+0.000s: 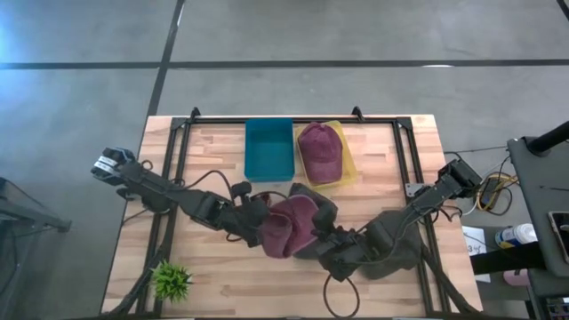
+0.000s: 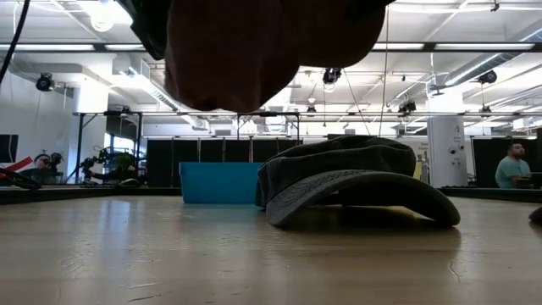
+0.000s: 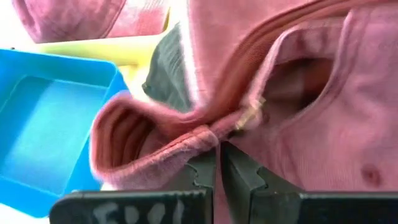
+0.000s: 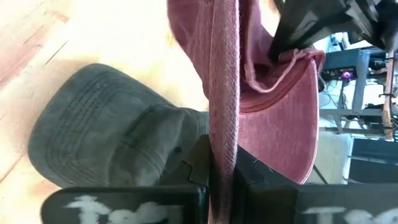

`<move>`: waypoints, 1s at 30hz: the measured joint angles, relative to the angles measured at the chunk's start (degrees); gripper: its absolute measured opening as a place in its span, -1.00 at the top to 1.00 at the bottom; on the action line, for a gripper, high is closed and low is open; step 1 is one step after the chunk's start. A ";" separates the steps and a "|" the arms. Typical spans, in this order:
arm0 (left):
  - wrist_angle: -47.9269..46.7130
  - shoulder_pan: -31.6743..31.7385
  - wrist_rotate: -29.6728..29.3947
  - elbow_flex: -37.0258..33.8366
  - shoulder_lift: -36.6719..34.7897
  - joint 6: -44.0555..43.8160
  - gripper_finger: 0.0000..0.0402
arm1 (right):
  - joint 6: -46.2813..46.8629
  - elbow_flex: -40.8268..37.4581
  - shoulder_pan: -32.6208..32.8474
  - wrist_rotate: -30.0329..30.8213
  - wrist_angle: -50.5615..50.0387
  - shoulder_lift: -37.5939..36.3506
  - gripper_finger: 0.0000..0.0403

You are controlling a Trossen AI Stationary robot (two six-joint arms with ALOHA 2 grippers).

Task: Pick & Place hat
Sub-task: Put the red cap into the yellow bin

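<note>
A maroon cap (image 1: 289, 224) hangs between my two grippers above the table's middle; in the low view (image 2: 254, 51) it is clear of the table. My left gripper (image 1: 260, 222) is shut on its left side and my right gripper (image 1: 317, 240) on its right side. A dark grey cap (image 1: 320, 206) rests on the table by its brim and lower edge, just under and beyond the maroon one, and shows in the low view (image 2: 356, 182). A second maroon cap (image 1: 320, 151) lies in the yellow bin (image 1: 348, 164). My left gripper pinches the maroon cap's folded lower edge (image 3: 202, 138) between its two fingers, next to the back opening with its metal buckle (image 3: 252, 115). The cap is lifted clear. My right gripper pinches the cap's stitched brim edge (image 4: 224, 134) between its two fingers, the brim standing edge-on. The cap is lifted clear above the grey cap (image 4: 118, 137).
A blue bin (image 1: 268, 147) stands at the far middle, left of the yellow bin. A small green plant (image 1: 171, 280) stands at the near left corner. A black frame (image 1: 182, 142) runs around the tabletop. A person (image 2: 512, 165) shows in the room beyond.
</note>
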 joint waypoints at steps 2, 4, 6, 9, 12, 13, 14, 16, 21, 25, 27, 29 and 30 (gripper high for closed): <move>-0.41 0.00 0.33 0.06 -0.11 0.18 0.90 | 0.02 -0.11 0.00 -0.05 0.10 0.00 0.94; -0.45 -0.11 2.15 0.61 -0.22 0.22 0.90 | 0.36 -0.50 -0.09 -0.18 0.09 0.00 0.94; -0.28 -0.64 4.01 1.09 -0.43 0.24 0.90 | 1.14 -1.00 -0.44 -0.25 0.38 0.00 0.94; -0.31 -1.70 4.41 1.22 -0.86 1.34 0.90 | 1.66 -2.04 -1.06 -0.32 1.65 0.00 0.94; -0.27 -3.10 4.95 1.22 -1.01 1.75 0.90 | 1.38 -3.03 -1.34 -0.26 2.73 0.07 0.93; -0.25 -3.60 5.85 1.22 -1.05 1.73 0.90 | 1.26 -3.30 -1.43 -0.22 3.01 0.07 0.94; -0.23 -4.13 6.98 1.22 -1.09 1.73 0.90 | 1.34 -3.43 -1.44 -0.22 3.11 0.07 0.93; 0.14 -5.12 9.23 1.19 -1.09 1.27 0.90 | 2.20 -3.71 -1.51 -0.24 3.19 0.07 0.94; 5.00 -6.29 10.54 -0.76 -0.85 -0.05 0.90 | 3.20 -4.66 -2.08 -0.15 5.33 0.07 0.93; 13.02 -5.98 14.59 -4.52 1.20 0.37 0.90 | 3.02 -6.44 -2.43 -0.39 7.17 0.07 0.93; 16.32 -5.87 15.56 -6.46 2.72 0.47 0.90 | 3.00 -6.92 -2.40 -0.51 7.39 0.07 0.93; 18.26 -5.77 15.26 -7.71 4.30 0.42 0.90 | 3.20 -7.08 -2.40 -0.76 7.36 0.07 0.93; 19.94 -5.67 14.94 -8.34 5.12 0.65 0.90 | 3.25 -7.10 -2.40 -1.22 7.46 0.07 0.93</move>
